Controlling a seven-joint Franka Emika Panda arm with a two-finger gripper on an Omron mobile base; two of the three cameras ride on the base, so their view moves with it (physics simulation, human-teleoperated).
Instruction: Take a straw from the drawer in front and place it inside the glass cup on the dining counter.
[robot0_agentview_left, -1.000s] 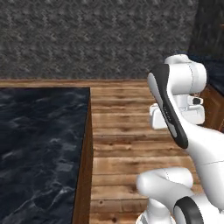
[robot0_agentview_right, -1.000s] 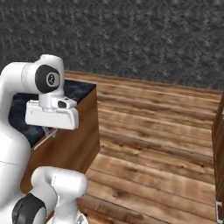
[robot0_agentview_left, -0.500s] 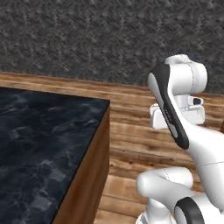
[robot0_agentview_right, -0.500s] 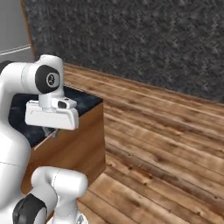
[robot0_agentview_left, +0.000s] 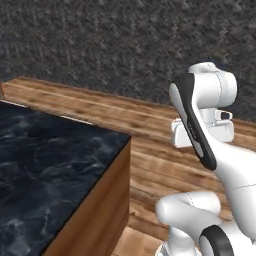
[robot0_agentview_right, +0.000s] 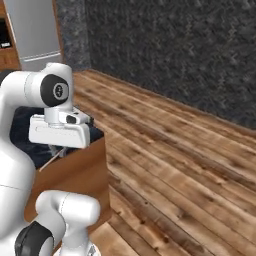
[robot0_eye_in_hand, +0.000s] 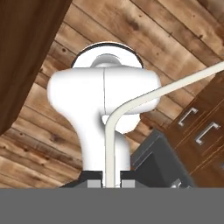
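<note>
My gripper (robot0_eye_in_hand: 110, 183) is shut on the straw (robot0_eye_in_hand: 110, 153), a thin pale tube that rises from between the two finger tips and bends off to the right. In the right base view the hand (robot0_agentview_right: 59, 132) hangs over the corner of the dining counter (robot0_agentview_right: 22, 135), and the straw (robot0_agentview_right: 50, 161) slants thinly below it. In the left base view the black marble slab of the dining counter (robot0_agentview_left: 50, 165) lies to the left, with the hand (robot0_agentview_left: 202, 134) held apart from it on the right. The glass cup is out of view.
Plank flooring (robot0_agentview_left: 150, 165) runs to a dark rough stone wall (robot0_agentview_left: 125, 45). A grey fridge (robot0_agentview_right: 32, 30) stands at the far left. Brown cabinet fronts with small silver handles (robot0_eye_in_hand: 199, 127) lie below the hand. The counter's wooden side (robot0_agentview_left: 100, 210) drops to the floor.
The whole scene has shifted in both base views, so the base has moved; the counter's corner now sits further right. The arm keeps the same pose with the straw held.
</note>
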